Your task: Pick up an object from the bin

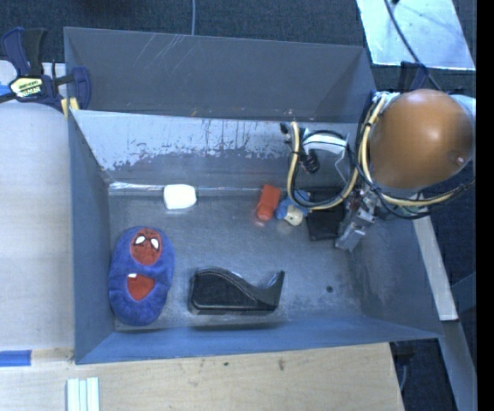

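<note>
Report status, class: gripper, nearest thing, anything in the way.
Gripper low at right side of bin. Nearest: small black object, right beside it. Between them: nothing visible.

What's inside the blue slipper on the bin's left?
Nothing lies on the blue slipper; two red Spider-Man faces show on top. Its own upper covers the inside, so that is unseen.

Orange dome cover (pixel 418 139), looped yellow and black cables (pixel 293 174), seemingly grey end effector (pixel 349 236).

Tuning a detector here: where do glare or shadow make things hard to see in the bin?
Camera view: pale streaks, glare or wear, mark the bin's back wall; the black object merges with its shadow at the front; the gripper sits among robot cables at right.
</note>
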